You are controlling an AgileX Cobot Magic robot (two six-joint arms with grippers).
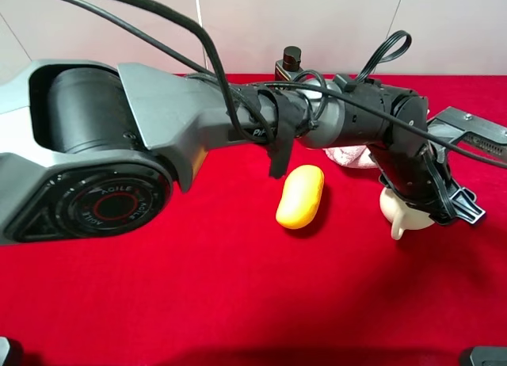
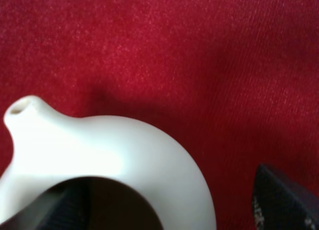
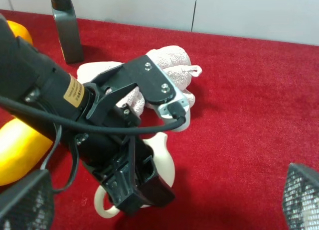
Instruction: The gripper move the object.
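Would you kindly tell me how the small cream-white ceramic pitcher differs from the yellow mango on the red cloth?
The small round cream-white ceramic pitcher is hollow, with a spout and loop handle; the oblong yellow mango is smooth and plain. The pitcher sits under the left arm's black hand, whose fingers straddle its wall; the mango lies free, untouched. Both rest on the red cloth.

Upper left, the left arm (image 1: 182, 120) shows grey housing, a black drum joint and a red-ringed cap lettered AGILE. Black cables (image 1: 222, 77) trail along it. An orange label (image 3: 75, 93) marks its wrist. The right tool (image 3: 162, 200) has dark mesh-textured pads (image 3: 301, 195).
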